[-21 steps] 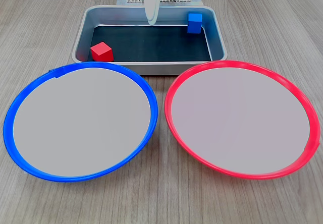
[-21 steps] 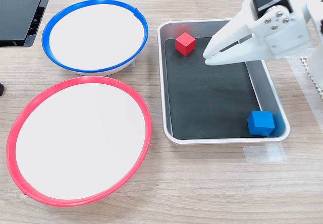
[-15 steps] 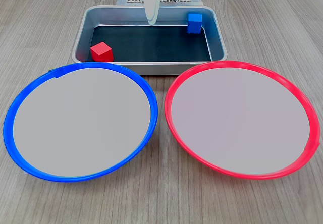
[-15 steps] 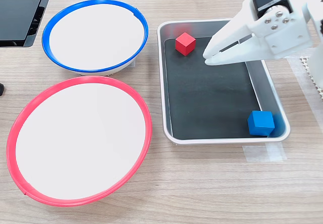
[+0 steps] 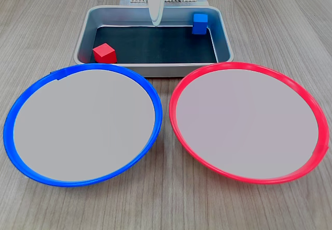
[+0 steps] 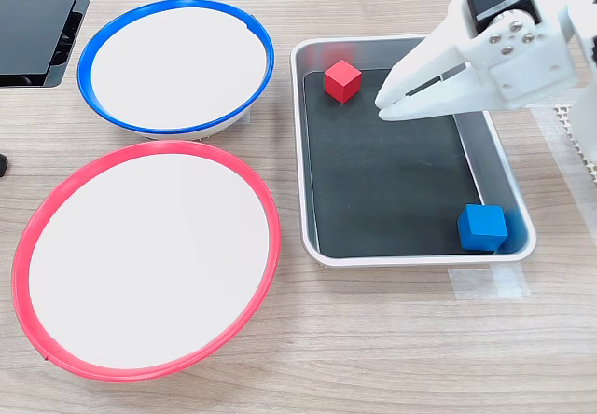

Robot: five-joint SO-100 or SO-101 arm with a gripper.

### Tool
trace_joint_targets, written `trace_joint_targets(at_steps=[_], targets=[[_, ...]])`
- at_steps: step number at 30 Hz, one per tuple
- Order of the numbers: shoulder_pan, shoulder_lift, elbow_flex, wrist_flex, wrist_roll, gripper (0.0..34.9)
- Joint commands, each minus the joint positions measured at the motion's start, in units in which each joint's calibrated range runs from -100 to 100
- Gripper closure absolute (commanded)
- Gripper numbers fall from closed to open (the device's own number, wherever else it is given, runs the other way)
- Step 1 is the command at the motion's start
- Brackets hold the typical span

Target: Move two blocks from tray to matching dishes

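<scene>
Wood-grain table. Red block and blue block sit at opposite ends of tray; blue dish and red dish empty. Gripper above tray, tips pressed together, holding nothing. Both moves remain.

A pale wood-grain laminate table carries a rectangular grey metal tray with a dark floor, a round shallow blue-rimmed dish and a like red-rimmed dish. In the second exterior view, a flat black object, perhaps a device, lies at the upper left, and clear tape sits beside the tray.
</scene>
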Motion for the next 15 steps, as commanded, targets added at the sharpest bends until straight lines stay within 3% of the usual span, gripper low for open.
trace_joint_targets(at_steps=[1, 9, 11, 15], targets=[[-0.01, -0.26, 0.00, 0.11, 0.10, 34.6], [-0.20, -0.26, 0.00, 0.11, 0.29, 34.6], [-2.74, 0.34, 0.00, 0.11, 1.37, 34.6], [0.37, 19.28, -12.38, -2.53, -1.07, 34.8]])
